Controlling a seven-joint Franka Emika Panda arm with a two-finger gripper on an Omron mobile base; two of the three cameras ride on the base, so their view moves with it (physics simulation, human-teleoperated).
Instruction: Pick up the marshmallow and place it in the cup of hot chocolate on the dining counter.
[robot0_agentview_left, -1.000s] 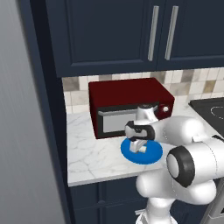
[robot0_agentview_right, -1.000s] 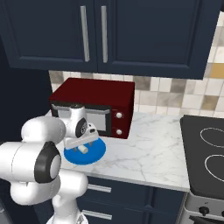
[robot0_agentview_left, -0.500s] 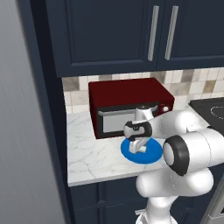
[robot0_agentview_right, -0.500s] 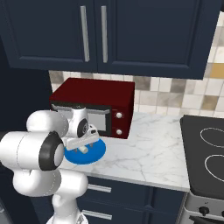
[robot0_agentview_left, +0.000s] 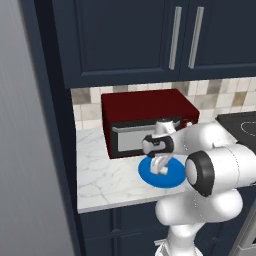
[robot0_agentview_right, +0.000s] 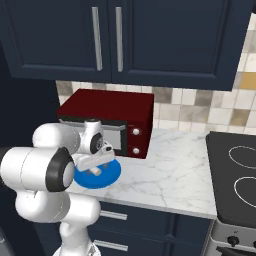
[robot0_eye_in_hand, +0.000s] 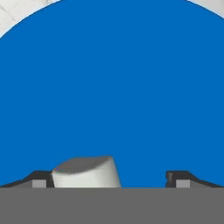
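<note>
The marshmallow (robot0_eye_in_hand: 85, 171), a small white lump, lies on the blue round plate (robot0_eye_in_hand: 113, 87). It sits between my fingertips, close against the left one, with a wide gap to the right one. My gripper (robot0_eye_in_hand: 109, 179) is open and points straight down, its tips almost on the plate (robot0_agentview_left: 174, 179). From the base cameras the gripper (robot0_agentview_left: 161, 169) (robot0_agentview_right: 95, 170) stands low over the plate (robot0_agentview_right: 111, 175), in front of the microwave. The cup of hot chocolate and the dining counter are out of view.
A red microwave (robot0_agentview_left: 145, 120) (robot0_agentview_right: 110, 117) stands right behind the plate on the small marble worktop (robot0_agentview_left: 100, 170) (robot0_agentview_right: 170, 170). A black stove top (robot0_agentview_right: 235, 170) lies to the right. Dark navy cabinets (robot0_agentview_left: 150, 35) hang above, and a tall dark panel (robot0_agentview_left: 55, 150) borders the left.
The hand has only shifted and tilted a little, low over the plate; its fingertips still straddle the marshmallow. The arm's elbow has shifted a little; plate and microwave have stayed put.
</note>
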